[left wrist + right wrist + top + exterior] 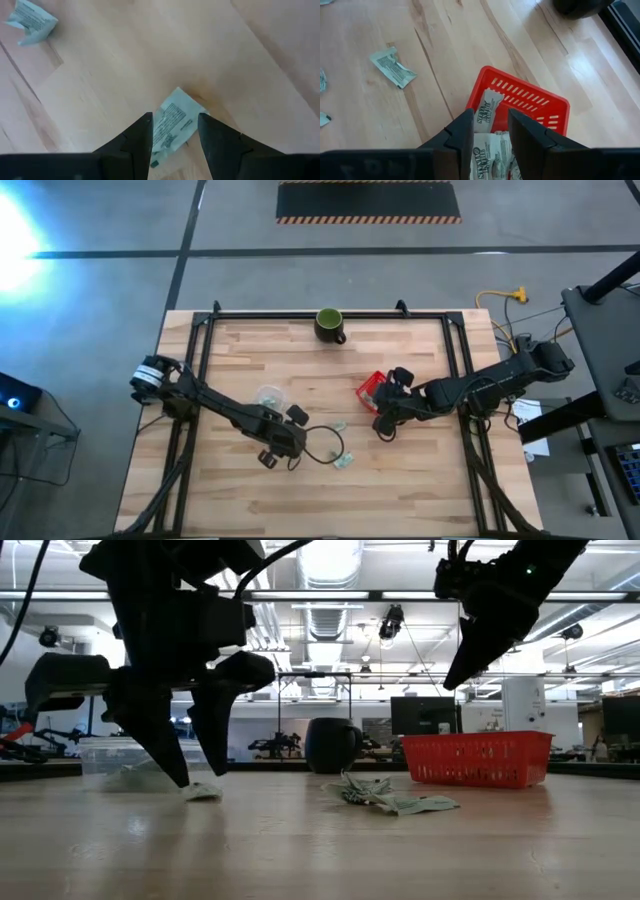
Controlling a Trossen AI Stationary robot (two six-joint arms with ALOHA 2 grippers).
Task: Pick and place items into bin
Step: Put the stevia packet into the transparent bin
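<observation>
Several pale green-and-white packets lie flat on the wooden table. One packet (172, 125) (203, 791) lies between the open fingers of my left gripper (175, 131) (195, 778), which points down with its tips at the table top (285, 442). Whether the fingers touch it, I cannot tell. More packets (390, 800) (343, 445) lie in the middle of the table, one (393, 66) left of the basket. My right gripper (490, 127) (463, 665) hangs open above the red basket (540, 102) (370, 388), in which packets (487, 107) lie.
A dark green mug (330, 325) (333, 745) stands near the far edge. A clear plastic container (268, 395) (110, 753) sits left of centre. Another crumpled packet (32, 22) lies beyond my left gripper. Black frame rails (200, 350) run along the table's sides.
</observation>
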